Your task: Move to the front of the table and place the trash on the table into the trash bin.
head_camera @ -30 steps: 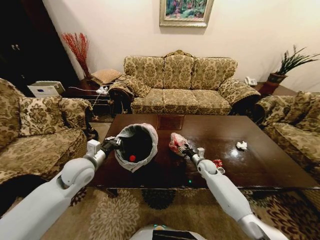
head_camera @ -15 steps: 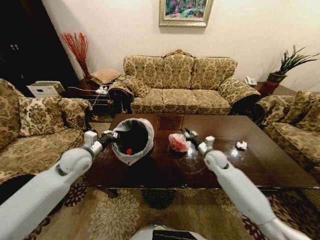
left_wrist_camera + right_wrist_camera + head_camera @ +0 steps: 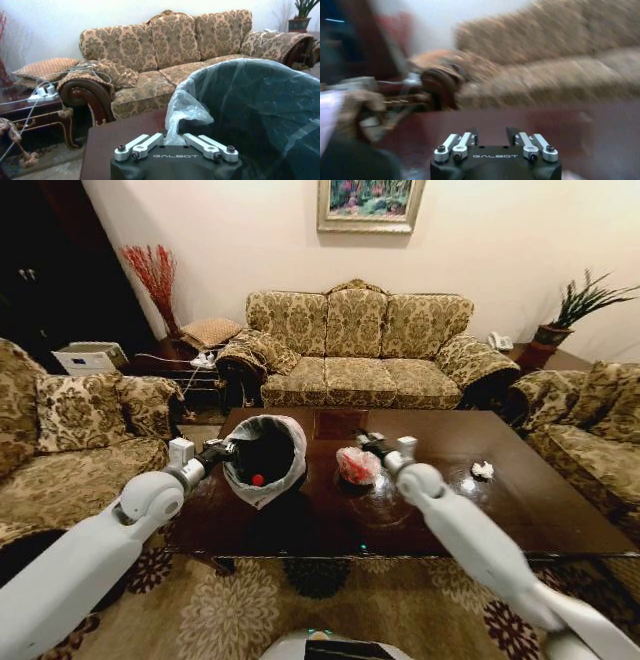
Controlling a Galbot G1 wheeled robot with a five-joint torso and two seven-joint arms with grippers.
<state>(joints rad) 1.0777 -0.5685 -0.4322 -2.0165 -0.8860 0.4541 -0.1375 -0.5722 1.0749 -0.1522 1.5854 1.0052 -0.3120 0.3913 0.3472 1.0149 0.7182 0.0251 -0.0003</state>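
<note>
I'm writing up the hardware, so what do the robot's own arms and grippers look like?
Both arms are smooth, rounded light-grey shells. The left gripper and right gripper have black bodies with white GALBOT lettering and silver metal finger links fixed with dark bolts.

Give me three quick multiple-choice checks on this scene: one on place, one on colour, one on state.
1. Where does the white paper ball lie?
A. on the right part of the coffee table
B. inside the trash bin
C. on the sofa

2. What colour is the small item showing inside the trash bin?
A. blue
B. red
C. green

3. How is the right hand?
A. shut on the pink-white plastic bag
B. shut on the paper ball
C. open and empty

Answers: 1 A, the white paper ball sits on the coffee table top. 2 B, a red spot shows in the trash bin. 3 C, the right hand has its fingers apart with nothing between them.
</note>
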